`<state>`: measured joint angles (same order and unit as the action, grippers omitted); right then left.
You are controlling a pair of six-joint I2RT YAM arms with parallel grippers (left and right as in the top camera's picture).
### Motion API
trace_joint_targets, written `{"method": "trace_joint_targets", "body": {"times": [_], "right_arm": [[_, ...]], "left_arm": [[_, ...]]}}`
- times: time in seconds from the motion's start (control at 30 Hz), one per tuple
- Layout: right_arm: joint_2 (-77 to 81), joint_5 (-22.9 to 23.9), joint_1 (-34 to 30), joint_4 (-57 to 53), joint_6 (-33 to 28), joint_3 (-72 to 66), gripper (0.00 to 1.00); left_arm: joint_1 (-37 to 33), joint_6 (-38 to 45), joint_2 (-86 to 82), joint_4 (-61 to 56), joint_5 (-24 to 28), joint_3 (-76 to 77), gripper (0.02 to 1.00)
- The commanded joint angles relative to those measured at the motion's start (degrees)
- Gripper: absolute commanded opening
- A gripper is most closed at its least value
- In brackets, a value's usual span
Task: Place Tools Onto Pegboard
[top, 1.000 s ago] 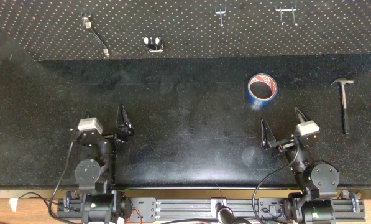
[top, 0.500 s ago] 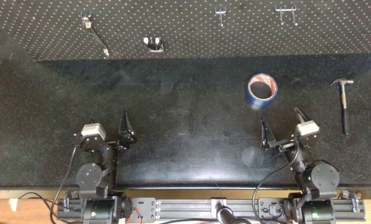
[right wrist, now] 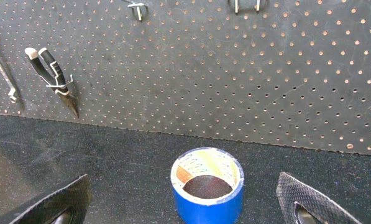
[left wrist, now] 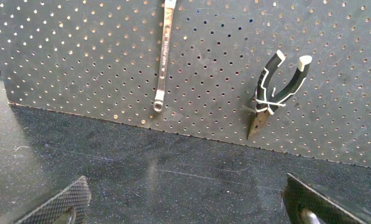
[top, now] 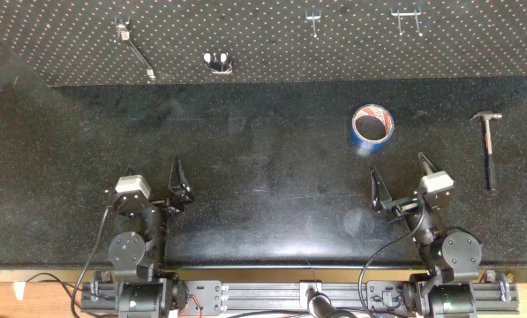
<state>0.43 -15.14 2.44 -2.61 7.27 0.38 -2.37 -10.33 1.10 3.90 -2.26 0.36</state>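
Note:
A silver wrench point(top: 135, 50) and black-handled pliers point(top: 217, 62) hang on the pegboard point(top: 263, 35) at the back. In the left wrist view the wrench point(left wrist: 162, 59) and pliers point(left wrist: 273, 90) hang straight ahead. A blue tape roll point(top: 372, 125) stands on the black worktop, right of centre. A hammer point(top: 487, 148) lies at the far right. My left gripper point(top: 153, 179) is open and holds nothing, low at the front left. My right gripper point(top: 401, 179) is open too, with the tape roll point(right wrist: 207, 185) just ahead of its fingers point(right wrist: 54, 204).
Two bare metal hooks point(top: 313, 19) point(top: 406, 18) stick out of the pegboard's upper right. The black worktop point(top: 263, 159) spreads bare between the two arms. Its front edge point(top: 263, 263) runs just ahead of the arm bases.
The left arm drew back a little toward its base, then stopped. The right arm, tape roll and hammer have not moved.

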Motion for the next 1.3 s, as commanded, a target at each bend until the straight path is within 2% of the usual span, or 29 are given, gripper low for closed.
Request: {"method": "trace_joint_targets", "body": {"times": [0.03, 0.3, 0.43, 0.5, 0.63, 0.7, 0.83, 0.9, 1.3], "right_arm": [[-0.4, 0.1, 0.4, -0.3, 0.6, -0.2, 0.976], [-0.4, 1.6, 0.4, 0.2, 0.7, -0.1, 0.976], [0.2, 2.5, 0.4, 3.5, 8.7, 1.5, 0.976], [3.5, 2.4, 0.4, 3.4, 10.3, 4.7, 0.976], [20.3, 1.2, 2.5, 3.5, 10.3, 18.0, 0.974], [29.3, 0.1, 4.4, 1.3, 10.3, 25.7, 0.976], [46.1, -4.2, 6.0, -12.2, 10.3, 40.7, 0.976], [52.7, -4.5, 6.0, -17.1, 10.2, 46.1, 0.976], [73.4, -3.6, 6.3, -31.0, 10.3, 56.7, 0.974]], "left_arm": [[0.2, 0.1, -0.9, 0.6, 1.0, 0.0, 0.996], [0.2, 0.1, -0.9, 0.6, 1.0, 0.0, 0.996], [0.2, 0.1, -0.9, 0.6, 1.0, 0.0, 0.996], [0.2, 0.1, -0.9, 0.6, 1.0, 0.0, 0.996], [0.2, 0.1, -0.9, 0.6, 1.0, 0.0, 0.996], [0.2, 0.1, -0.9, 0.6, 1.0, 0.0, 0.996], [0.2, 0.1, -0.9, 0.6, 1.0, 0.0, 0.996], [0.2, 0.1, -0.9, 0.6, 1.0, 0.0, 0.996], [0.2, 0.1, -0.9, 0.6, 1.0, 0.0, 0.996]]}}
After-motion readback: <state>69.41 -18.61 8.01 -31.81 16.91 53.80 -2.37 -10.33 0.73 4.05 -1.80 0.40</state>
